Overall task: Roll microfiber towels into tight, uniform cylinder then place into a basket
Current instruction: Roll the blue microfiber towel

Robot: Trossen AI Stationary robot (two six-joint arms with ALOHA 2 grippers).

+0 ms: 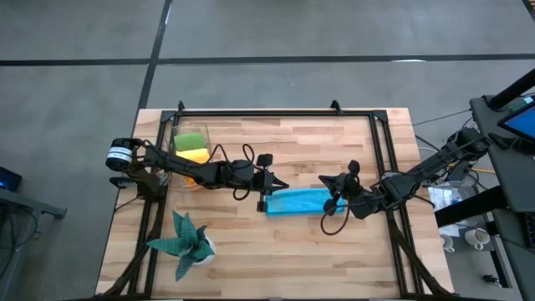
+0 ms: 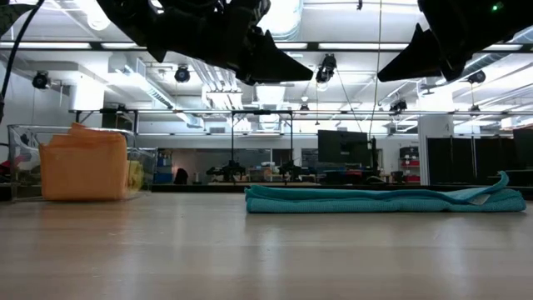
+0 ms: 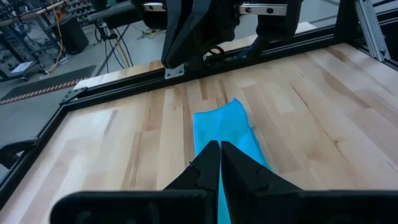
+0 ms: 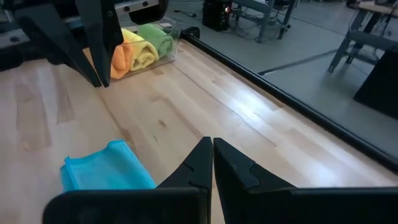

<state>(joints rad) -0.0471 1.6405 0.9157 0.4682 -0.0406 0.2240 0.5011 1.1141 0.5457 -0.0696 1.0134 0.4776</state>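
A bright blue towel [image 1: 297,201] [image 2: 383,200] [image 3: 224,130] [image 4: 106,169] lies flat on the table's middle as a folded strip running left to right. My left gripper [image 1: 282,184] [image 2: 310,77] [image 3: 219,147] hangs shut above its left end. My right gripper [image 1: 323,179] [image 2: 381,77] [image 4: 211,144] hangs shut above its right part. Both point slightly down and are clear of the cloth. At the far left, the clear basket [image 1: 175,142] [image 2: 17,158] [image 4: 176,29] holds rolled green, yellow and orange towels [image 4: 140,45].
A black metal frame [image 1: 276,112] runs around the table's far, left and right sides. A teal spiky plant in a white pot [image 1: 185,242] stands near the front left. Bare wood lies in front of the blue towel.
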